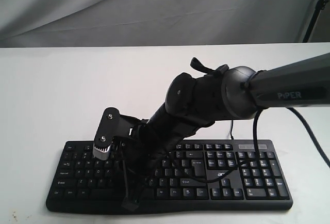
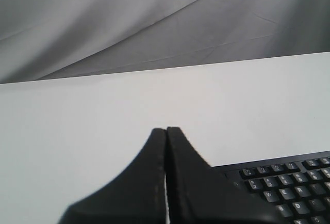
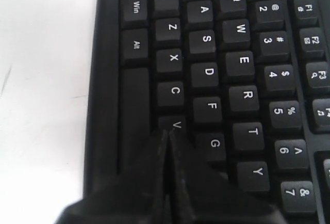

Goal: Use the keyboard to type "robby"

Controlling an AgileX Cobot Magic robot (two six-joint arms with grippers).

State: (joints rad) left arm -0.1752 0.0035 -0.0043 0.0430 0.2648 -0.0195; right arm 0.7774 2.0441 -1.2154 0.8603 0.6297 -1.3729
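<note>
Lying flat near the front of the white tabletop [image 1: 51, 79], the keyboard [image 1: 227, 177] looks like stiff, light plastic that could slide; it needs no grasp, only short downward taps on 1 key at a time; the right gripper [image 3: 167, 135], fingers pressed together, points beside the V key [image 3: 176, 124]; the left gripper [image 2: 166, 131], likewise pinched together, hangs off the keyboard's corner.

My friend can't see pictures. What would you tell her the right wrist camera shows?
The right tool, shut into a black wedge, has its tip at the V key of a black keyboard; I can't tell if it touches. White table shows beside the keyboard.
</note>
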